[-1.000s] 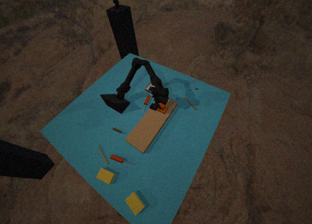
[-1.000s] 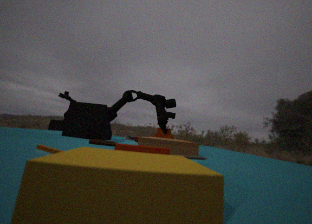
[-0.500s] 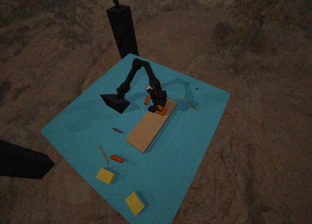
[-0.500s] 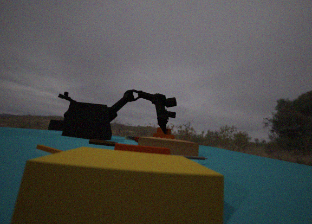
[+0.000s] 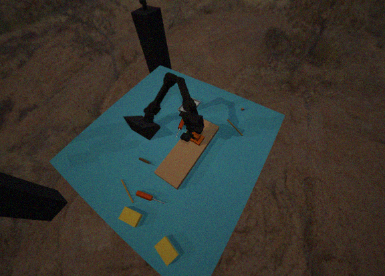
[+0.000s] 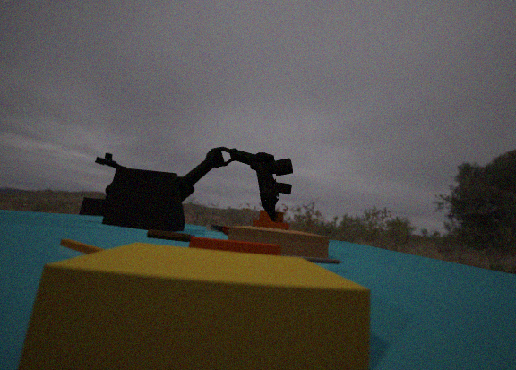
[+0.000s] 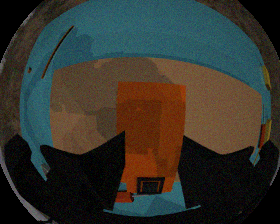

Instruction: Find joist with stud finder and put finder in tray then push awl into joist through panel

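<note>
Panel [image 5: 182, 162] [image 6: 305, 243] [image 7: 218, 110], long axis roughly along worktop [image 5: 230, 174] [image 6: 434, 296] [image 7: 141, 35] right edge, runs toward lower-left edge | your gripper [image 5: 192, 137] [image 6: 272, 218] [image 7: 151, 135] pinches stud finder [image 5: 199, 140] [image 6: 281, 225] [image 7: 148, 117] about a third of the way in from panel's far end, right-corner side | likely sweep: lengthwise.

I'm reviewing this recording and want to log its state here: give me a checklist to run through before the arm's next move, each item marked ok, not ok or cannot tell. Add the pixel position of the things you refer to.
1. Gripper [image 5: 193, 138] [image 6: 272, 218] [image 7: 151, 135] shut on the stud finder [image 5: 198, 139] [image 6: 264, 222] [image 7: 151, 115]: ok.
2. Stud finder over the floor panel [image 5: 183, 162] [image 6: 287, 240] [image 7: 216, 110]: ok.
3. Joist located: cannot tell; no reading is legible on the stud finder's small dark display [image 7: 150, 186].
4. Stud finder in the tray [image 5: 198, 102]: not ok, it is at the panel.
5. Gripper free to take the awl: not ok, it is occupied.
</note>
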Robot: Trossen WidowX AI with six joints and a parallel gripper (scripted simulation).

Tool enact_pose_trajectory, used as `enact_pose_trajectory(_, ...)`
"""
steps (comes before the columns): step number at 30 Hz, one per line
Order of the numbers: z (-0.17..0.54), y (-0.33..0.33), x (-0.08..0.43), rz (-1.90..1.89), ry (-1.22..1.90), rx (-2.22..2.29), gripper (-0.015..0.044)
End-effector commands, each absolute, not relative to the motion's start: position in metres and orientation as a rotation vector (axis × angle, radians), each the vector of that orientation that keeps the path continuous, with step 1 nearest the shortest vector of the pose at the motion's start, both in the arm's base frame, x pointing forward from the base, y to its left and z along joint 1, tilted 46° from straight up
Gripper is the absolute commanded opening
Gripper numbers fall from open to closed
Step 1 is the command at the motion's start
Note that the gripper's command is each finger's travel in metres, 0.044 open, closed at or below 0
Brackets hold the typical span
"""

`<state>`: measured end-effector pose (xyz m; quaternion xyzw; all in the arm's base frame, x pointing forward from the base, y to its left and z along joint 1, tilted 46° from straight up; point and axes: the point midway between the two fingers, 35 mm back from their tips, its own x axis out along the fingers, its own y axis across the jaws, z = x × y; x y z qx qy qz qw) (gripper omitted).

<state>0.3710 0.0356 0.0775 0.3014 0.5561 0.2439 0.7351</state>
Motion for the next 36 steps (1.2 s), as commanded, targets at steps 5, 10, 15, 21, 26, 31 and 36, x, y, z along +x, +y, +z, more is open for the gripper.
enact_pose_trajectory(5,0.066,0.025,0.371,0.529,1.226,0.662,0.0000)
enact_pose_trajectory(10,0.060,0.019,0.371,0.528,1.226,0.661,0.0000)
enact_pose_trajectory(15,0.055,0.014,0.371,0.528,1.226,0.661,0.0000)
enact_pose_trajectory(21,0.048,0.007,0.372,0.528,1.226,0.661,0.0000)
enact_pose_trajectory(26,0.042,0.002,0.372,0.528,1.226,0.660,0.0000)
enact_pose_trajectory(31,0.037,-0.004,0.372,0.527,1.226,0.660,0.0000)
enact_pose_trajectory(36,0.031,-0.010,0.372,0.527,1.226,0.660,0.0000)
